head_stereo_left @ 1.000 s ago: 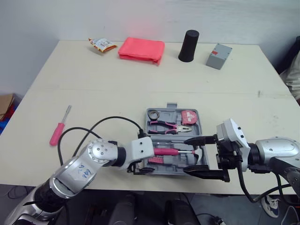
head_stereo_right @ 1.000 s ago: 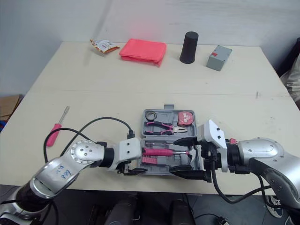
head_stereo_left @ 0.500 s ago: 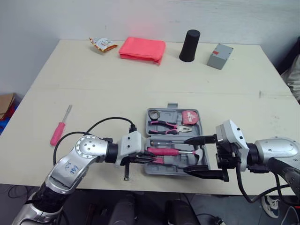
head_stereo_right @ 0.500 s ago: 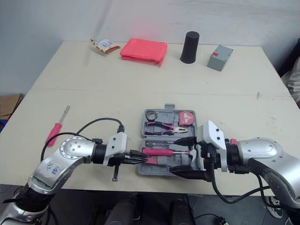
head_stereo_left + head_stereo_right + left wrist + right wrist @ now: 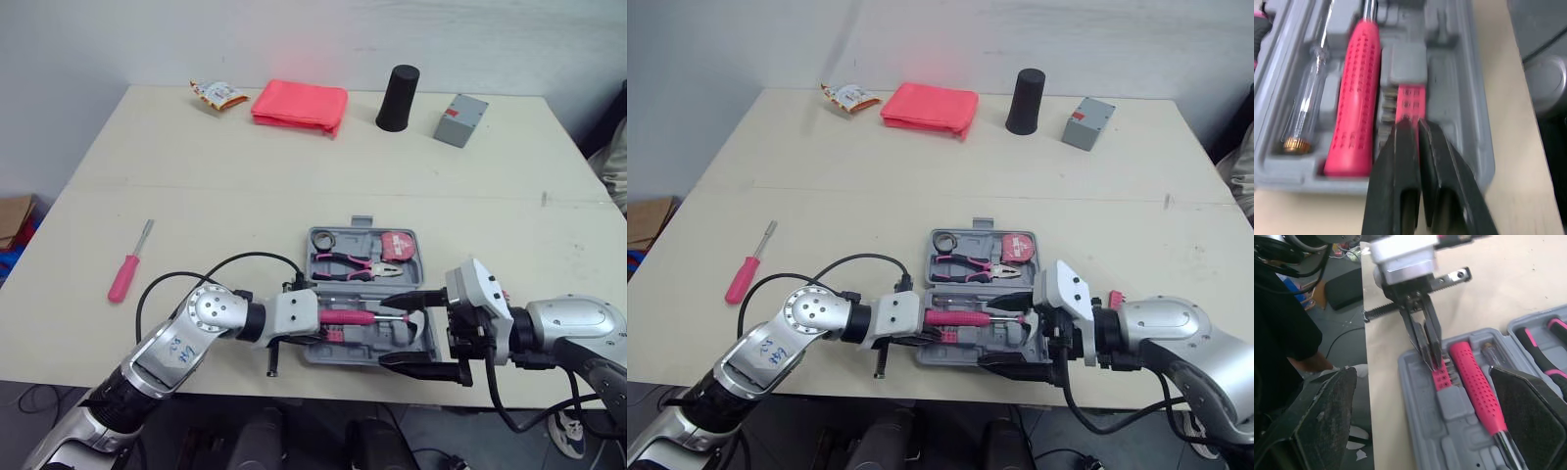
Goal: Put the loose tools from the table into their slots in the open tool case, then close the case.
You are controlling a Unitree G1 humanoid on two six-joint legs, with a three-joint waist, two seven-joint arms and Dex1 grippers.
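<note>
The bit holder (image 5: 1410, 100) sits in its slot at the near left of the open case (image 5: 361, 225), beside a pink-handled tool (image 5: 1354, 98). The left gripper (image 5: 1411, 128), fingers pinched together and grasping nothing, rests its tips on the holder. The right gripper (image 5: 384, 329) is spread wide at the case's right end, empty. A screwdriver (image 5: 126, 266) lies loose on the table (image 5: 196, 166), well apart to the left. Seating the holder likely calls for a straight downward press, with the case braced against sliding.
</note>
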